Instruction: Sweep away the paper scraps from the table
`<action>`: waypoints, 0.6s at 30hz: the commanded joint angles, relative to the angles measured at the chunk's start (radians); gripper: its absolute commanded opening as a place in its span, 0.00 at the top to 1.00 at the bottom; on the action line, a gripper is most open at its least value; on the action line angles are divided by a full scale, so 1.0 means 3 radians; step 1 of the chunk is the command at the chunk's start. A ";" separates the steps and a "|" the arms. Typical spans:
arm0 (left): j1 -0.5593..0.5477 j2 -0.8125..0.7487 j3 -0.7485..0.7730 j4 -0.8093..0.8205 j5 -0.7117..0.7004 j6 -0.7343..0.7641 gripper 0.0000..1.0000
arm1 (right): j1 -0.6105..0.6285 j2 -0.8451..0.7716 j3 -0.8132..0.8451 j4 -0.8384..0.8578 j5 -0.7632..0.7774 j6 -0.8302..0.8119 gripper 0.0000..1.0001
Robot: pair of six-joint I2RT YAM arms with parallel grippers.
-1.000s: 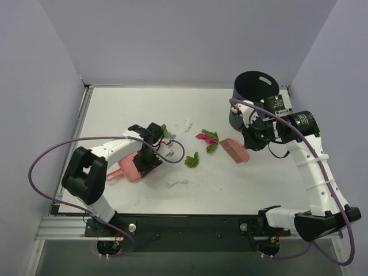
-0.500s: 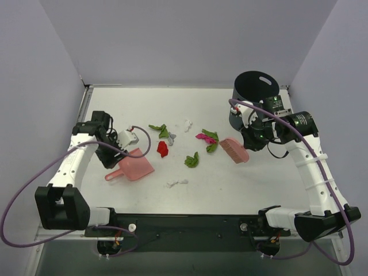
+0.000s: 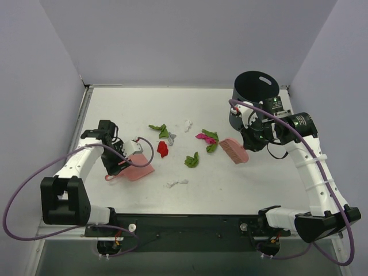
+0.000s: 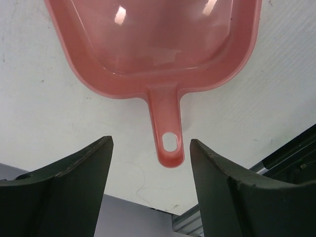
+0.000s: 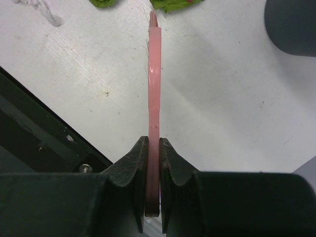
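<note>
Several paper scraps lie mid-table: a red one (image 3: 163,149), green ones (image 3: 157,127) (image 3: 191,160), a magenta-and-green one (image 3: 207,137) and white ones (image 3: 187,123) (image 3: 177,183). The pink dustpan (image 3: 138,171) lies left of them on the white table (image 3: 259,184). My left gripper (image 3: 113,165) is open at its handle; in the left wrist view the handle's end (image 4: 167,136) lies between the spread fingers of the gripper (image 4: 150,144), untouched. My right gripper (image 3: 250,141) is shut on the pink brush (image 3: 234,150), clamped edge-on (image 5: 155,74) in the gripper (image 5: 154,143) just right of the scraps.
A black bin (image 3: 253,95) stands at the back right, behind the right arm; its wall shows in the right wrist view (image 5: 291,24). The table's left edge frame (image 3: 80,135) is close behind the left gripper. Grey walls enclose the table.
My left arm swung from over the dustpan left to the table's edge, uncovering the red scrap, then came in at the dustpan's handle. The right arm and brush have not moved.
</note>
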 commanded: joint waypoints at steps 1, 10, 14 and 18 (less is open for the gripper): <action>-0.0026 0.0142 -0.0001 0.0186 0.0134 0.0108 0.25 | -0.0022 -0.0053 0.0022 -0.0012 0.0003 0.0028 1.00; -0.0067 0.0326 -0.0099 0.0364 0.0124 0.0012 0.26 | -0.0028 0.0019 0.0088 -0.0032 0.0034 0.0023 1.00; -0.0077 0.0444 -0.0088 0.0431 0.0073 -0.0060 0.30 | -0.0022 0.0044 0.0088 -0.0027 0.0024 0.0013 1.00; -0.0082 0.0490 -0.0170 0.0523 -0.0014 -0.0066 0.33 | -0.0028 0.0100 0.0098 -0.0022 -0.0002 -0.0002 1.00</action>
